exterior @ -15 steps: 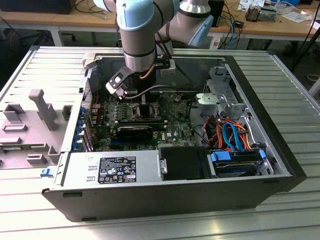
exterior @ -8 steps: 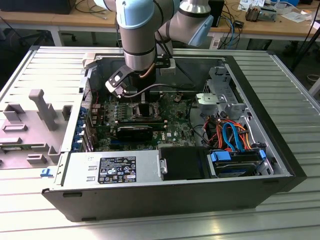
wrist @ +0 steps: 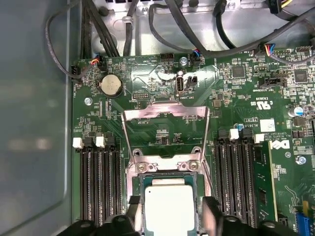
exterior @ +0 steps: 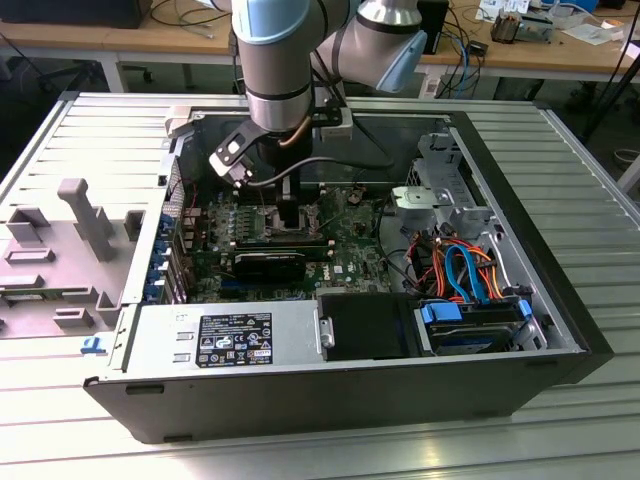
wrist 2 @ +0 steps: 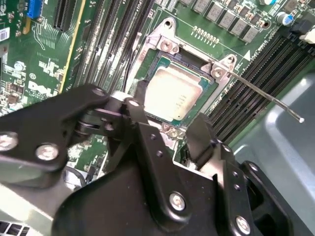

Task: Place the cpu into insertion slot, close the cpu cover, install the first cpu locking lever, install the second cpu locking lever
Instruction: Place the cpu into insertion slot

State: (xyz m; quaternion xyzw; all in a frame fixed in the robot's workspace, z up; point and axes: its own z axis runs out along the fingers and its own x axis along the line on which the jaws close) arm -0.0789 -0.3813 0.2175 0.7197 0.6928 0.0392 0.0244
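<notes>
**Inspector:** Black fingers (wrist 2: 199, 132) of the gripper (wrist 2: 170, 110) sit nearest the lens, spread and released, one either side of the chip (wrist: 169, 206); no contact evident.

**Clerk:** Chip location?

**Inspector:** Flat inside the socket (wrist: 167, 165) on the green board (wrist: 236, 98). Placement judged at its end. Cover (wrist: 165, 115) stands open; one lever (wrist 2: 266, 96) swung out.

**Clerk:** Next requirement?

**Inspector:** Closing the cover calls for fingers clear of its arc, in my judgement.
</notes>
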